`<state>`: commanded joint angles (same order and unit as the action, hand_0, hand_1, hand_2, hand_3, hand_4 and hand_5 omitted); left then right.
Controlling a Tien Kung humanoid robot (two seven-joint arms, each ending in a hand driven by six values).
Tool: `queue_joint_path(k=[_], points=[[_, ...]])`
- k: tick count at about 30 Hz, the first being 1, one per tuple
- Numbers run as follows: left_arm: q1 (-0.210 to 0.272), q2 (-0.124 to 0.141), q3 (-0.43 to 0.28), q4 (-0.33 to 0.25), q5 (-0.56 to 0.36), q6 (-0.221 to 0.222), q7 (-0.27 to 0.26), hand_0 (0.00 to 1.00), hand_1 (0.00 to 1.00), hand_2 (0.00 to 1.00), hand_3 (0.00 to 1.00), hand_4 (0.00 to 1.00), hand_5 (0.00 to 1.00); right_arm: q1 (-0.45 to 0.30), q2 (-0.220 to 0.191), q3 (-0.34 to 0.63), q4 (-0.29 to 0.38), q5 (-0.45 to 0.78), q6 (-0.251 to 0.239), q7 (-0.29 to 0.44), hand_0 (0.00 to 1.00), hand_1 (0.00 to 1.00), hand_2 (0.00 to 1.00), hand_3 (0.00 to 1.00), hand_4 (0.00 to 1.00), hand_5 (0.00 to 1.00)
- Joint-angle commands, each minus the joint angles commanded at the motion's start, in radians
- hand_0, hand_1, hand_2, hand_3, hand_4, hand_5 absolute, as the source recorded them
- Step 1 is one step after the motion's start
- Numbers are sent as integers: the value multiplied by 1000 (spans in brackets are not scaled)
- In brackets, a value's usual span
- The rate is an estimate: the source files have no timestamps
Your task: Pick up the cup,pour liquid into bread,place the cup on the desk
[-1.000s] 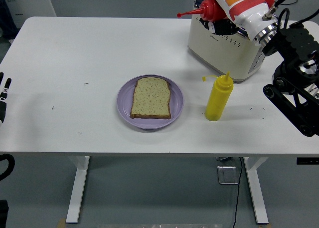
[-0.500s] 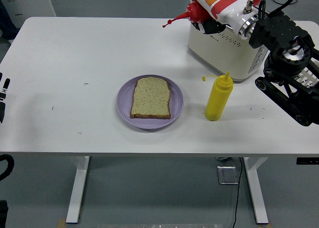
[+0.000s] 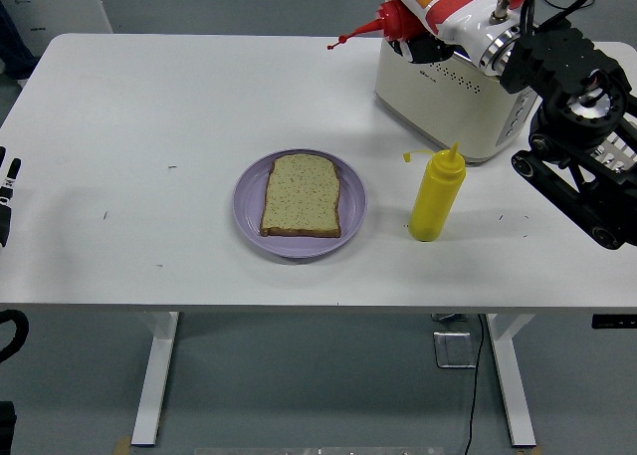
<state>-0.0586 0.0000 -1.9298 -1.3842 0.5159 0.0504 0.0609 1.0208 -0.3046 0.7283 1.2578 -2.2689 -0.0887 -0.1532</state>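
Observation:
A slice of bread point(image 3: 301, 195) lies on a purple plate point(image 3: 353, 216) near the table's front middle. My right hand point(image 3: 423, 22) is raised at the top right, above a toaster, shut on a red squeeze bottle point(image 3: 383, 25). The bottle lies almost level, its nozzle pointing left, well away from the bread. No cup shows. My left hand point(image 3: 7, 191) is held up at the left edge of the table, fingers relaxed and empty.
A cream toaster point(image 3: 453, 102) stands at the back right. A yellow squeeze bottle point(image 3: 437, 194) stands upright right of the plate. My right arm point(image 3: 582, 136) hangs over the table's right end.
My right hand carried the red bottle to the left over the first half second, then held almost still. The left hand has not moved.

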Motion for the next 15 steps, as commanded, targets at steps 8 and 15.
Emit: queue_joint_path(k=[8, 15], points=[[-2, 0, 5, 0, 2, -2, 0, 816, 808, 853, 756, 630, 998, -12, 21, -158, 0, 0, 13, 9, 29, 53, 208, 336, 710, 215], [4, 0, 4, 1, 1, 0, 0, 816, 808, 853, 755, 630, 998, -54, 11, 42, 34, 0, -117, 0, 28, 53, 209, 336, 707, 212]])
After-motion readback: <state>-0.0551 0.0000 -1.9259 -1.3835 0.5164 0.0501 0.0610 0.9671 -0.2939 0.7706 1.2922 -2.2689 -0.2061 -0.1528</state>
